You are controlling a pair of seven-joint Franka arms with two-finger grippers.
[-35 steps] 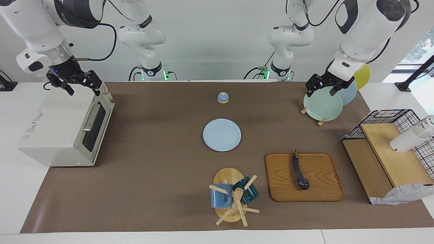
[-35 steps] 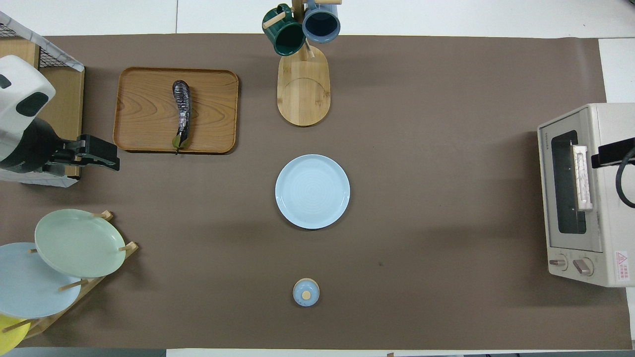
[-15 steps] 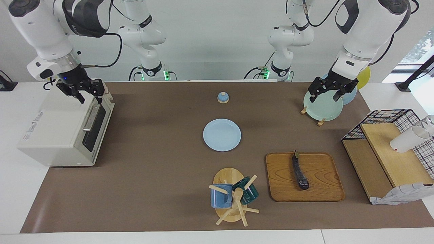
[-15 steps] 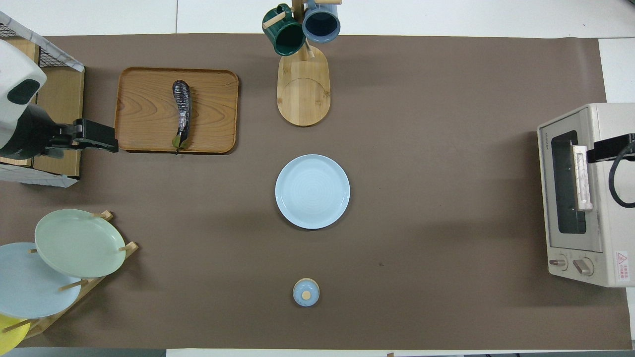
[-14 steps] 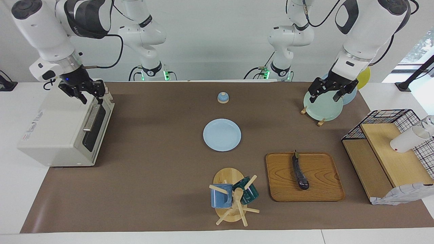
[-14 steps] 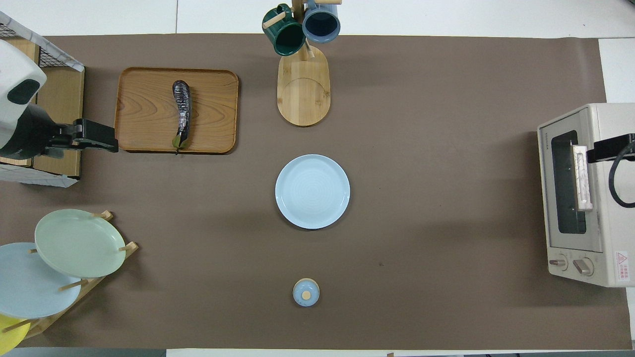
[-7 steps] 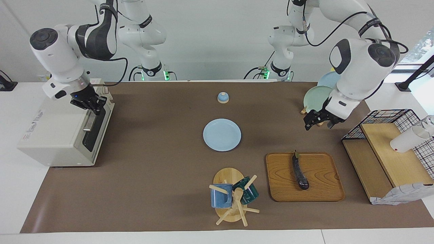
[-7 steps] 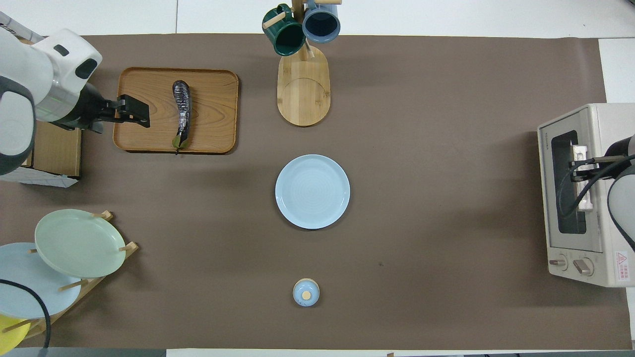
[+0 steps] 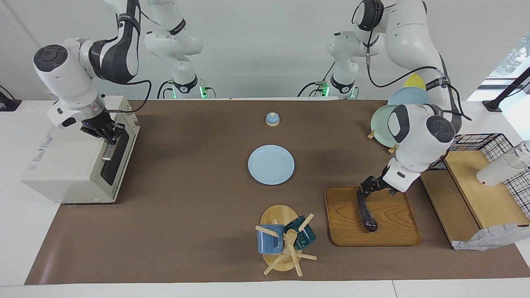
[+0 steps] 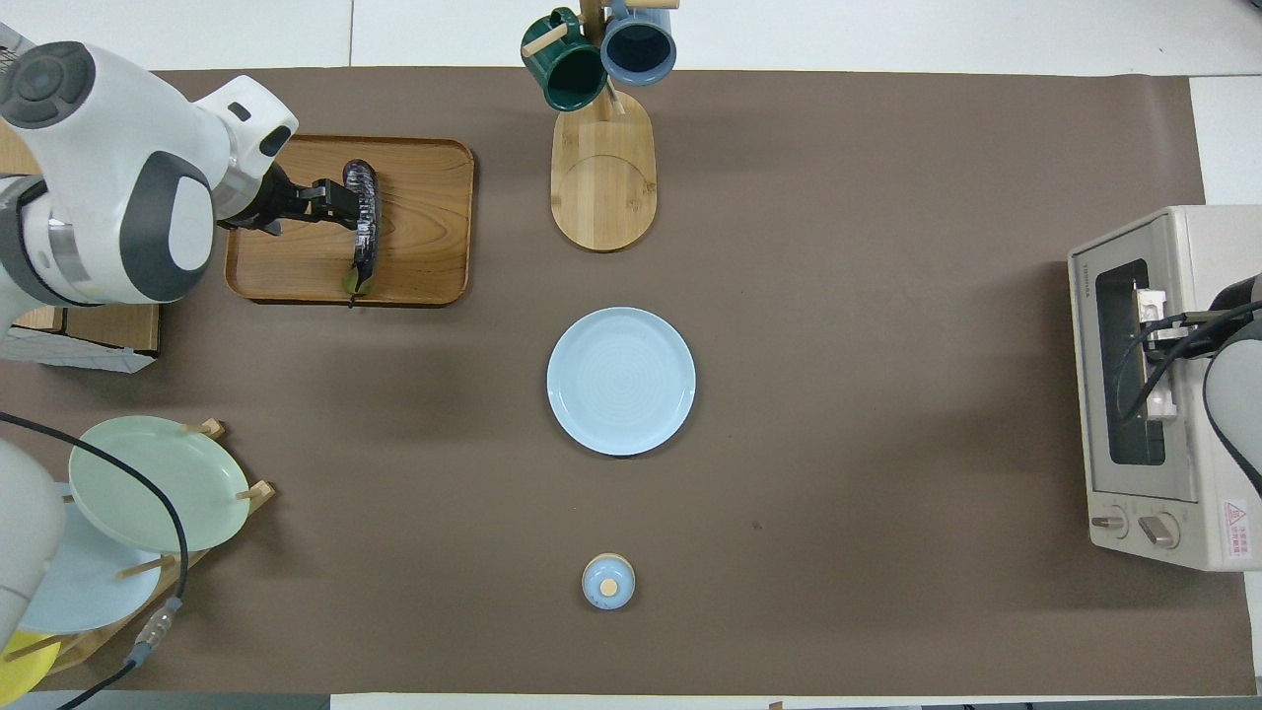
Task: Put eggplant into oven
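Dark eggplant (image 9: 366, 211) flat; oven (image 9: 78, 161) shut

Left gripper (image 9: 366, 189) lowered on a bent arm, fingers spread wide. Right gripper (image 9: 108, 133) angled downward from a folded arm, fingertips pressed together.

One high camera faces the robots—another, overhead, shares the table (image 9: 198, 207).

one eggplant (image 9: 366, 211); one oven (image 9: 78, 155); two mugs (image 9: 270, 239); one tray (image 9: 393, 223)
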